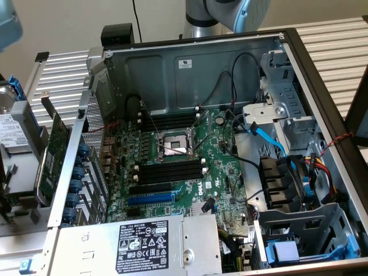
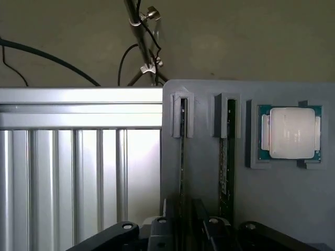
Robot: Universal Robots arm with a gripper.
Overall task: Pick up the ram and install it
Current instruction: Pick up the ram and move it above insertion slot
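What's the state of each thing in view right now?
case: open, side panel off
memory slots: empty
ram: on edge in holder slot, not lifted
second stick: on edge in next slot
processor: flat in holder recess

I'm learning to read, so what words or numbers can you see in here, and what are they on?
"DELL", white letters on the motherboard.
On the power supply label: warning signs, print too small to read.
On the white sticker: too small.
On the drive label: too blurred.
On the chip: nothing readable.
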